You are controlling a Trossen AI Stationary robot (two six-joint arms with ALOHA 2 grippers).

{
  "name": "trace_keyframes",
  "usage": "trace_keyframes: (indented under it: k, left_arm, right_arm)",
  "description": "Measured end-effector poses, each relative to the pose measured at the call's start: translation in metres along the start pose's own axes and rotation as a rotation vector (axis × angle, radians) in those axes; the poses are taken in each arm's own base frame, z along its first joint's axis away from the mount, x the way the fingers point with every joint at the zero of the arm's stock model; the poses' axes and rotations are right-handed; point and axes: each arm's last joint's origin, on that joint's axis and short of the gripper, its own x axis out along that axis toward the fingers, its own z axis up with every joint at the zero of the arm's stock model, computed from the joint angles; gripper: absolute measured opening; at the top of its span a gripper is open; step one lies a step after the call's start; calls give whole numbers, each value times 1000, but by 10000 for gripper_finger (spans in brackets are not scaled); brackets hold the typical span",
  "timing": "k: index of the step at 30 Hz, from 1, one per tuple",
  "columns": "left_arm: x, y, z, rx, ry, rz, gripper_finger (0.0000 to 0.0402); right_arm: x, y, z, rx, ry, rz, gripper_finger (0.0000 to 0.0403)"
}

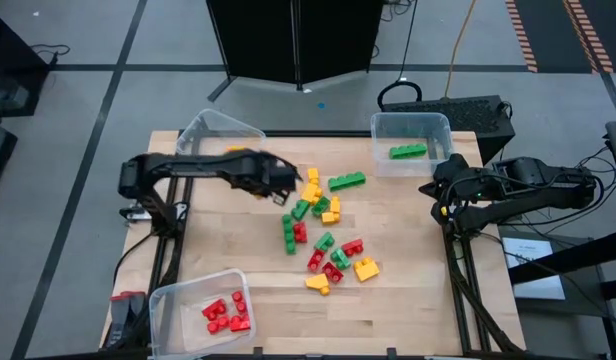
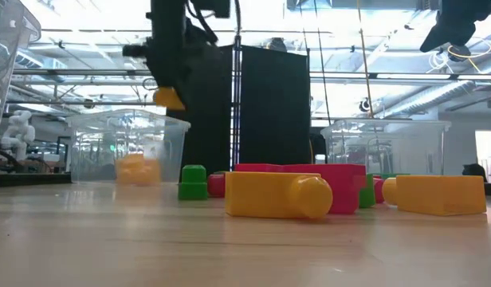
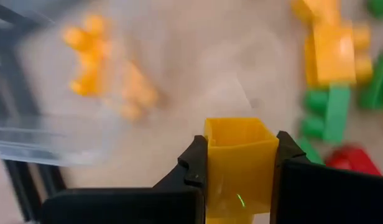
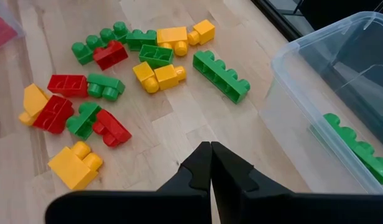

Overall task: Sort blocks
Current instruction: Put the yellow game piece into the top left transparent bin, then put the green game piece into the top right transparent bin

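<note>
Loose red, yellow and green blocks (image 1: 323, 235) lie in a pile on the wooden table's middle. My left gripper (image 1: 281, 186) hangs above the pile's far left side, shut on a yellow block (image 3: 240, 155). In the low view this block (image 2: 167, 97) shows high above the table. At the table's right edge my right gripper (image 4: 210, 152) is shut and empty, raised near the far right bin (image 1: 411, 140). My left gripper pinches the yellow block's two opposite sides (image 3: 210, 155) between its two fingers (image 3: 194, 171). The fingers come steeply from above. One end of the block sticks out past the fingertips. The block is lifted clear of the table.
A clear bin (image 1: 216, 135) at the far left holds yellow blocks (image 3: 92, 59). The far right bin holds a green block (image 1: 408, 151). A bin (image 1: 201, 310) at the near left holds red blocks. Bare wood lies along the near edge and at the near right.
</note>
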Motion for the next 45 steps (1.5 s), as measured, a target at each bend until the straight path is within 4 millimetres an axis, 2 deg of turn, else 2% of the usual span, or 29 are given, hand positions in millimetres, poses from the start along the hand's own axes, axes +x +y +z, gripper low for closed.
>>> trace_keyframes:
  k: [7,10,14,24,31,38,41,45]
  left_arm:
    - [-37,72,18,-155,-166,74,25]
    - [-46,98,23,-230,-237,110,25]
    - [-49,119,30,-295,-279,153,25]
    - [-33,129,43,-284,-234,263,31]
    - [-25,124,44,-109,-136,289,117]
    - [-25,124,44,-79,-128,283,185]
    - [-30,121,45,-50,-174,218,191]
    - [-42,110,55,-3,-248,-109,193]
  right_arm:
    - [0,0,0,15,0,0,6]
    - [0,0,0,15,-1,-1,6]
    - [0,-1,1,16,-20,-34,6]
    - [0,-1,1,39,-27,-45,6]
    - [0,-1,1,60,-25,-42,6]
    - [0,-1,1,60,-26,-44,6]
    - [0,-1,1,67,-26,-44,6]
    - [0,-1,1,70,-27,-44,6]
